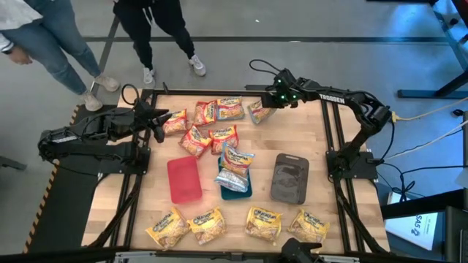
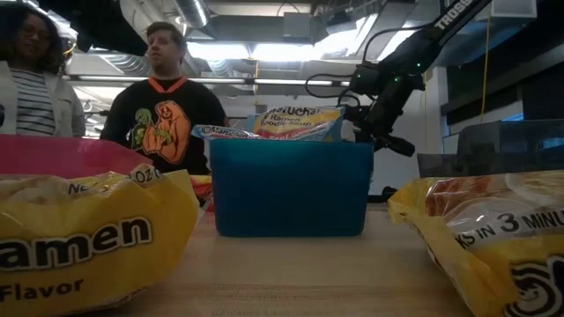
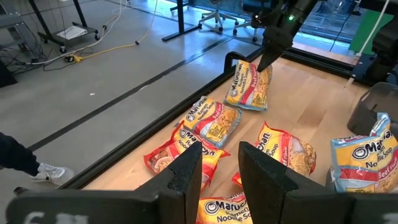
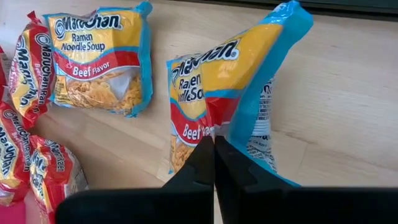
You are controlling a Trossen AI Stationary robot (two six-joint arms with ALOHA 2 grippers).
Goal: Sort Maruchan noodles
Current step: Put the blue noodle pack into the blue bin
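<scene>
The right tool [image 1: 268, 103] is at the far edge of the wooden surface [image 1: 322, 153], its two dark fingers pressed together on the edge of a blue-edged beef packet [image 4: 233, 106] — in the right wrist view the packet's corner is pulled up between the fingertips while its lower part bends toward the wood. The same packet shows in the left wrist view, tilted under the dark arm. Just beside it lies another blue-edged beef packet [image 4: 99, 59], flat on the surface, and next to that a loose cluster of red packets [image 1: 199, 130] spreads toward the left arm. The left tool [image 1: 157, 124] hovers near the left end of that cluster with its fingers spread apart and nothing between them; in its own wrist view the red packets lie just beyond the fingertips. In the middle of the surface stand three trays in a row: a red tray [image 1: 183, 180], a teal tray [image 1: 235, 191] with two blue-edged packets [image 1: 235, 166] piled in it, and a dark grey tray [image 1: 290, 177]. Along the near edge lie four yellow packets [image 1: 212, 225], apart from one another. Beyond the far edge two people [image 2: 163, 92] stand — their legs show from above.
</scene>
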